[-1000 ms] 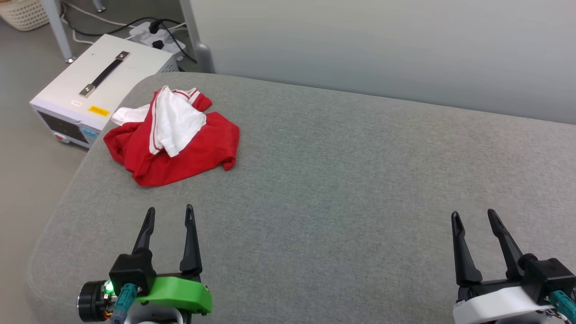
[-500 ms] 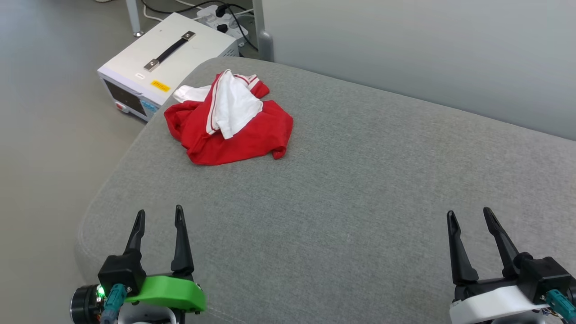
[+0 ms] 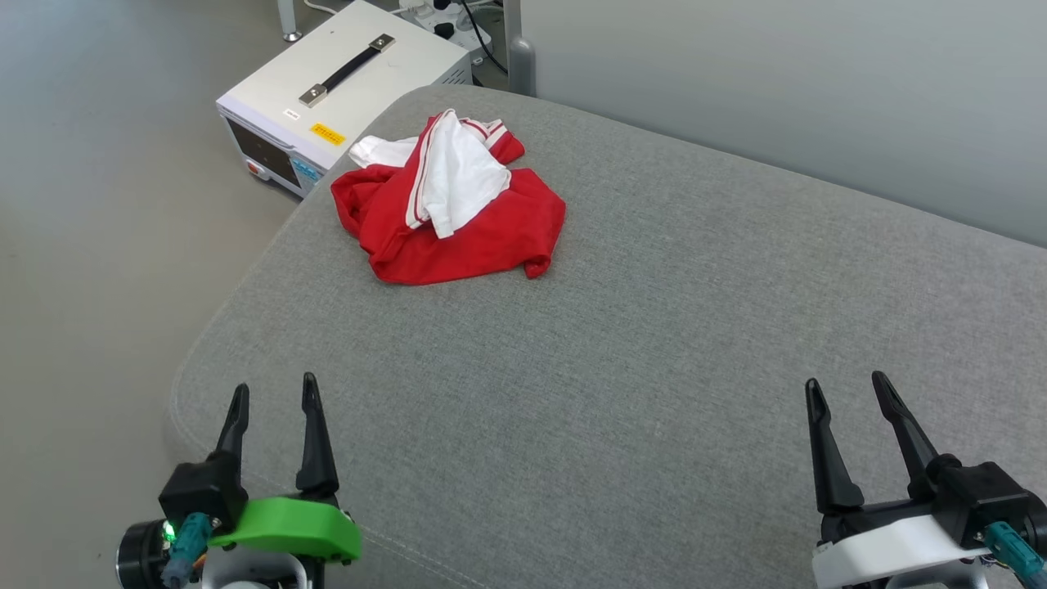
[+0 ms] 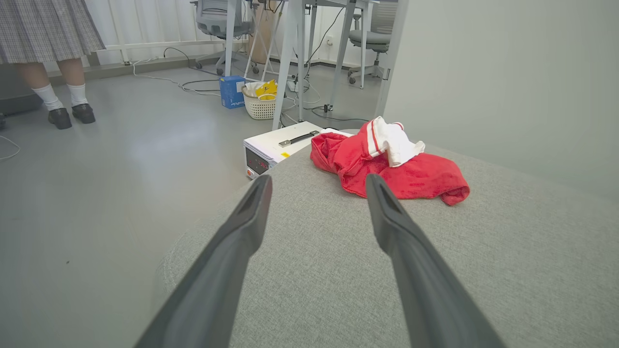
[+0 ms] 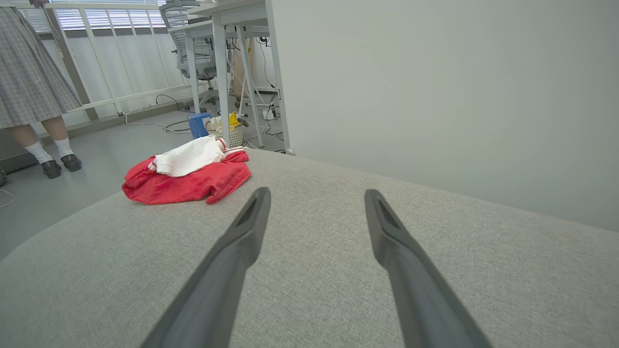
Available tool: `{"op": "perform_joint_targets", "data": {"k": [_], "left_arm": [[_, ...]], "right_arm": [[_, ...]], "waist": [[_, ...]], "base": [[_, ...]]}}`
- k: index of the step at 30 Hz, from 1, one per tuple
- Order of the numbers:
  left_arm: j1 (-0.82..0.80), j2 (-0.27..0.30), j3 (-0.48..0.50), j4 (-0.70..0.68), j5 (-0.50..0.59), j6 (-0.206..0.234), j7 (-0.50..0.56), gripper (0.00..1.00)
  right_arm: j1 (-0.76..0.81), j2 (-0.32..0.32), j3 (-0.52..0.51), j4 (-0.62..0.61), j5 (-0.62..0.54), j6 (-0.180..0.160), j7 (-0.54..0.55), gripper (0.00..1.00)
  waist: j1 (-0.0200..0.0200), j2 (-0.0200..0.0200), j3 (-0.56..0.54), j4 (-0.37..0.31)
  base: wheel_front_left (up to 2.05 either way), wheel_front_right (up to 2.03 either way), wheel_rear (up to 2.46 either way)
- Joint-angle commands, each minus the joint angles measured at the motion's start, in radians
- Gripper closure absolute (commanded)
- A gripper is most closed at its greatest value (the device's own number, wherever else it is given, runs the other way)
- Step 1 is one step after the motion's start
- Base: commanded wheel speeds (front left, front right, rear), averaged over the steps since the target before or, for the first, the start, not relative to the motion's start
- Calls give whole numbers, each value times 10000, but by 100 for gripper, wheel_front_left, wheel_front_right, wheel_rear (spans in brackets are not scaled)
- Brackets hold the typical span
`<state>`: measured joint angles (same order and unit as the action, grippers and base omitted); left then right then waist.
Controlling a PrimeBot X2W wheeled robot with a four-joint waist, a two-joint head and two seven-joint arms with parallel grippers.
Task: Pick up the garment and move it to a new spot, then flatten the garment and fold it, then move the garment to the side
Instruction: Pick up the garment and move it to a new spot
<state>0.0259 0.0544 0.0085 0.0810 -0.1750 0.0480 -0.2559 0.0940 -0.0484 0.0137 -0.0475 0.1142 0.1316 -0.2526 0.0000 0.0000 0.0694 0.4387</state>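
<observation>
The shirt (image 3: 483,233) is bunched up, its folds burying most of the cloth. Far left, a person (image 4: 48,34) is cut off above the skirt. The box (image 3: 368,82) has a yellow label (image 3: 327,133), too small to read.

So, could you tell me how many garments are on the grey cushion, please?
1: the garment, crumpled near the far-left corner of the grey cushion; another could hide under it.

Open cushion (image 3: 654,368) up to garment (image 3: 458,225)

Left gripper (image 3: 274,384) and right gripper (image 3: 845,380) — both well short of the garment (image 3: 478,237) — hover, fingers spread, empty.
</observation>
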Motion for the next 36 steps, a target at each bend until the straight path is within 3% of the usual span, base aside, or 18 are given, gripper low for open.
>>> {"op": "perform_joint_targets", "data": {"k": [1, 9, 16, 20, 21, 26, 33, 36], "left_arm": [[-325, -42, 121, 21, -141, -112, -59, 0], [-2169, 432, 1618, 348, -98, -1397, -59, 0], [-4421, 1488, 2024, 926, -738, -1772, -59, 0], [-5550, 2721, 946, 1502, -1766, -1782, -59, 0], [-6299, 3654, -18, 1933, -2486, -1784, -59, 0], [-7621, 5090, -2123, 3033, -4335, -1785, 330, 0], [-9436, 6791, -5067, 3714, -7170, -1786, 3233, 0], [-9946, 7216, -6032, 3795, -8107, -1786, 4654, 0]], "right_arm": [[-211, -18, 23, -55, -100, -9, -92, 0], [-736, -18, 139, -251, -613, -9, -92, 0], [-1411, -18, 243, -713, -1179, -9, -92, 0], [-1711, -18, 284, -987, -1401, -9, -92, 0], [-1915, -18, 330, -1138, -1521, -9, -92, 0], [-2256, -18, 389, -1373, -1662, -9, -92, 0], [-2709, -18, 573, -1681, -1759, -9, -92, 0], [-2843, -18, 594, -1756, -1739, -9, -92, 0]], "waist": [[0, 0, 118, -78], [0, 0, 1074, -780], [0, 0, 2453, -1409], [0, 0, 3049, -1619], [0, 0, 3392, -1716], [0, 0, 3842, -1811], [0, 0, 4382, -2070], [0, 0, 4596, -2209]], "base": [[0, 0, 0], [0, 0, 0], [0, 0, 0], [0, 0, 0], [0, 0, 0], [0, 0, 0], [0, 0, 0], [0, 0, 0]]}}
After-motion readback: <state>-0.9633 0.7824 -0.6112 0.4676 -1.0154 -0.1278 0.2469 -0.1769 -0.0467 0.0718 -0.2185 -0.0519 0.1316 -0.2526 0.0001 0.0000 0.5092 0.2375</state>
